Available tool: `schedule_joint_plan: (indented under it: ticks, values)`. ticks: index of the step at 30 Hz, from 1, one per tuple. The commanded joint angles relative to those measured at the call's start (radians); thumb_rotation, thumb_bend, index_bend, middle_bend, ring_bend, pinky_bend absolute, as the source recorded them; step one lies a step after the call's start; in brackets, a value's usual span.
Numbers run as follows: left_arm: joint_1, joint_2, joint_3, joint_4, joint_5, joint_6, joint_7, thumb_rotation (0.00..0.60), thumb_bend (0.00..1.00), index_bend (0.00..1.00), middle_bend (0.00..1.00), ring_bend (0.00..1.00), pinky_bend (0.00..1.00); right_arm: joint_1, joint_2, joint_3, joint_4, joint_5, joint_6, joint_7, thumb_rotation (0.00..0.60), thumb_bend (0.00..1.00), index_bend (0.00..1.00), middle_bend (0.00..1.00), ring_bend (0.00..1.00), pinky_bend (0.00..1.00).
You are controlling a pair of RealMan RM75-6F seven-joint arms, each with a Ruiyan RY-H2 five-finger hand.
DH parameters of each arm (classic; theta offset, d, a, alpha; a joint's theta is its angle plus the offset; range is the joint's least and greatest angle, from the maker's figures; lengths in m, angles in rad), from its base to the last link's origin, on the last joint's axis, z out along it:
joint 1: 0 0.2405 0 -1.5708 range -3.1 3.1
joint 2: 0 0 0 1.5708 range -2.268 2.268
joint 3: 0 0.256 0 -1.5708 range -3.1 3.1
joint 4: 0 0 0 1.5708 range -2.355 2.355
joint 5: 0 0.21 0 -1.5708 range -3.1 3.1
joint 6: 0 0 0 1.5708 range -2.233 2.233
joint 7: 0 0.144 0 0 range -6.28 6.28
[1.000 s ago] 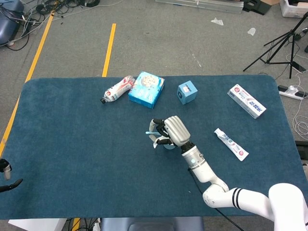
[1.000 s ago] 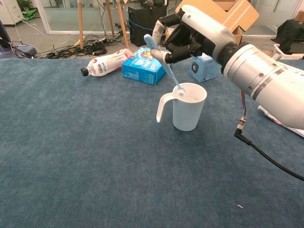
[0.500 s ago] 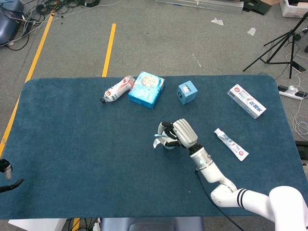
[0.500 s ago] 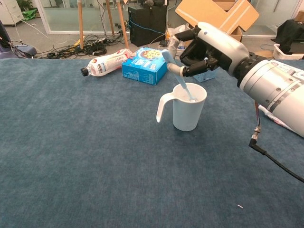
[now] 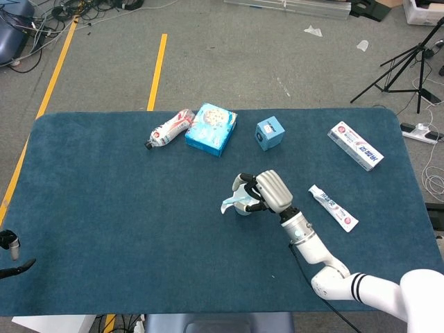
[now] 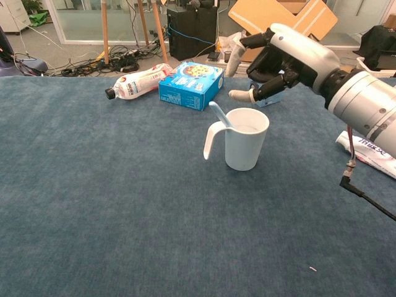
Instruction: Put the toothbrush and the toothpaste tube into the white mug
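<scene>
toothbrush (image 6: 218, 114) stands in white mug (image 6: 242, 140), leaning over rim by the handle; right hand (image 6: 272, 59) just above mug, fingers apart, empty. Risk: hand clips the handle end pulling away, tips mug. toothpaste tube (image 5: 334, 207) lies right of mug on tabletop (image 5: 104, 208), path clear. Behind mug: bottle (image 5: 168, 129), blue box (image 5: 211, 128), small cube (image 5: 269, 132), toothpaste carton (image 5: 355, 145). Left hand at far left edge of table

Right hand (image 6: 272, 65): silver-grey shell behind black-jointed fingers with pale tips, white cylindrical forearm beyond, black bands at wrist, thin black cable trailing beneath.
</scene>
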Motion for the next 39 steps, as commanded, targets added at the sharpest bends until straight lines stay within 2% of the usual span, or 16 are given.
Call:
schedule_joint_plan:
  ticks: [1,5,9,13,16,21,28,39]
  values:
    - [0.0,0.0,0.0,-0.001,-0.001,-0.001,0.0,0.6,0.06,0.75,0.53,0.51,0.59,-0.005,0.007,0.0,-0.009,-0.009,0.014,-0.008,0.6,0.1,0.52,1.0,1.0,1.0]
    - [0.0,0.001,-0.001,0.001,-0.004,-0.001,-0.003,0.6,0.06,0.75,0.53,0.51,0.59,-0.022,0.04,0.001,-0.045,-0.029,0.057,-0.082,0.6,0.1,0.52,1.0,1.0,1.0]
    - [-0.001,0.001,-0.001,0.002,-0.007,-0.003,-0.001,0.6,0.06,0.75,0.53,0.51,0.59,-0.062,0.105,0.016,-0.142,-0.016,0.115,-0.27,0.6,0.11,0.52,1.0,1.0,1.0]
    - [-0.002,-0.003,0.0,0.001,-0.004,-0.004,0.006,0.6,0.06,0.75,0.53,0.51,0.59,-0.121,0.205,0.035,-0.3,0.071,0.136,-0.529,0.6,0.12,0.52,1.0,1.0,1.0]
    - [-0.004,-0.007,0.001,0.001,-0.006,-0.008,0.014,0.6,0.06,0.75,0.53,0.51,0.59,-0.157,0.27,0.043,-0.379,0.139,0.147,-0.68,0.6,0.12,0.51,1.0,1.0,1.0]
    - [-0.01,-0.014,0.003,0.002,-0.008,-0.019,0.027,0.6,0.06,0.75,0.53,0.51,0.59,-0.201,0.343,0.049,-0.441,0.258,0.15,-0.846,0.6,0.11,0.45,1.0,1.0,1.0]
    - [-0.015,-0.022,0.004,0.005,-0.013,-0.028,0.037,0.6,0.06,0.75,0.53,0.51,0.59,-0.221,0.351,0.074,-0.387,0.437,0.145,-0.993,0.6,0.11,0.38,1.0,1.0,1.0]
    - [-0.014,-0.02,0.005,0.004,-0.008,-0.023,0.031,0.6,0.06,0.75,0.53,0.51,0.59,-0.2,0.271,0.11,-0.239,0.704,0.014,-1.018,0.6,0.09,0.33,1.0,1.0,1.0]
